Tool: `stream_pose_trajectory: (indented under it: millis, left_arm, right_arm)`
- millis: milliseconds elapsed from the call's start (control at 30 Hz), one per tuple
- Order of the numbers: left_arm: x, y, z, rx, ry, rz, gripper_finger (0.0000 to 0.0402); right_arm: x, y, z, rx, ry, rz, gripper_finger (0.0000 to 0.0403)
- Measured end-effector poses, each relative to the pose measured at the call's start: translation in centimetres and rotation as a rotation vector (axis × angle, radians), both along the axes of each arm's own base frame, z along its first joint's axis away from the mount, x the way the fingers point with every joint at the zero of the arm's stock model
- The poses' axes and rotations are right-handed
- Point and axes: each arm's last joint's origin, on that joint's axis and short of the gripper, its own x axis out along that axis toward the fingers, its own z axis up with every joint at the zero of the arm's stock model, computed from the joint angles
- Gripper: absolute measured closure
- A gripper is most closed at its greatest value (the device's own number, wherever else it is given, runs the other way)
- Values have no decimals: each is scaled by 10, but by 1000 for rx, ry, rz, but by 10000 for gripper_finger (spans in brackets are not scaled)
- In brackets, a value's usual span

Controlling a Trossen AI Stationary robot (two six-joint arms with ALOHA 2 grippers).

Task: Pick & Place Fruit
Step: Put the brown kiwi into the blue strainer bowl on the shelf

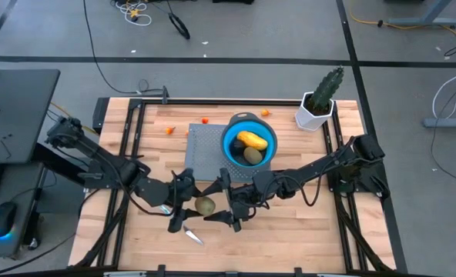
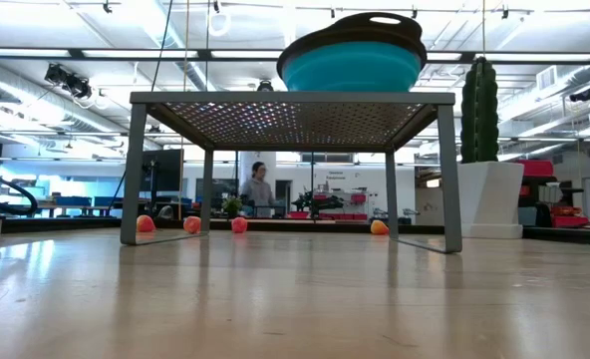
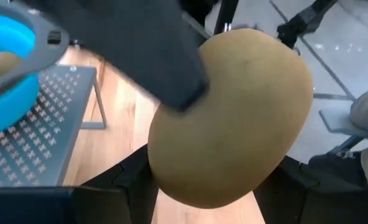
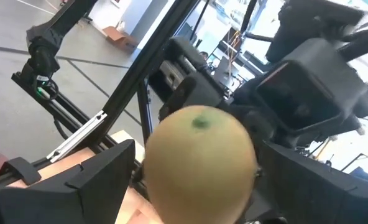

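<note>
- olive-brown fruit (image 1: 205,205): oval, near table's front edge, mid-width, pinched between both grippers
- yellow-orange oval (image 1: 252,140): lying inside bowl, toward its back rim
- olive oval (image 1: 253,155) and dark round one (image 1: 236,152): in bowl, in front of it
- tiny orange/red pieces (image 1: 169,130): loose near table's back edge

The blue bowl (image 1: 249,143) holds a yellow-orange oval (image 1: 253,140). An olive-brown oval (image 1: 205,205) lies above light wood; the rack (image 1: 203,152) is grey and perforated.
</note>
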Motion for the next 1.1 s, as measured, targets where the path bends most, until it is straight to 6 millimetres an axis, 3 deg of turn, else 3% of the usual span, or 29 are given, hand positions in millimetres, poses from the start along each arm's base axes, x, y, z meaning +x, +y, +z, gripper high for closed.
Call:
stream_pose_trajectory:
  millis: [200,500,767,1100]
  left_arm:
    - [0,0,-1,6,5,4,178]
    - [0,0,-1,7,-1,12,178]
    - [0,3,0,15,-20,112,170]
    - [-13,8,10,-79,-19,160,125]
  right_arm:
    - [0,0,1,6,-12,-2,76]
    - [-1,1,1,1,-17,-42,197]
    - [0,0,4,7,-41,-87,197]
    - [-14,2,22,49,-81,-421,181]
